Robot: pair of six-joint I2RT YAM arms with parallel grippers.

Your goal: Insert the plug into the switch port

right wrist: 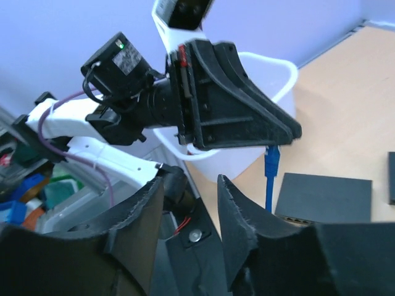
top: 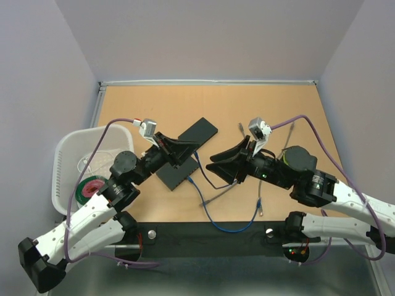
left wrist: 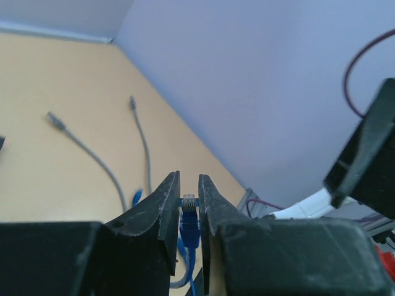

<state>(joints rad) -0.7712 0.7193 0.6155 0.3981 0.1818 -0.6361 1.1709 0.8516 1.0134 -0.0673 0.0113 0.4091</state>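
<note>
In the left wrist view the blue plug (left wrist: 189,217) stands upright, contacts up, pinched between the jaws of my left gripper (left wrist: 189,177), which is shut on it. From above, my left gripper (top: 194,150) hovers over the black switch (top: 174,175), and the blue cable (top: 213,217) trails off toward the table's front edge. My right gripper (top: 212,167) is open just to the right, its tips pointing at the left one. In the right wrist view my right gripper (right wrist: 189,185) holds nothing; the plug (right wrist: 271,161) hangs below the left gripper, beside the switch (right wrist: 323,198).
A white basket (top: 66,155) with a red and green roll (top: 91,187) stands at the left. A second flat black box (top: 199,131) lies behind the switch. Loose grey cables (left wrist: 92,157) lie on the tabletop, and a dark round joint of my right arm sits at the right.
</note>
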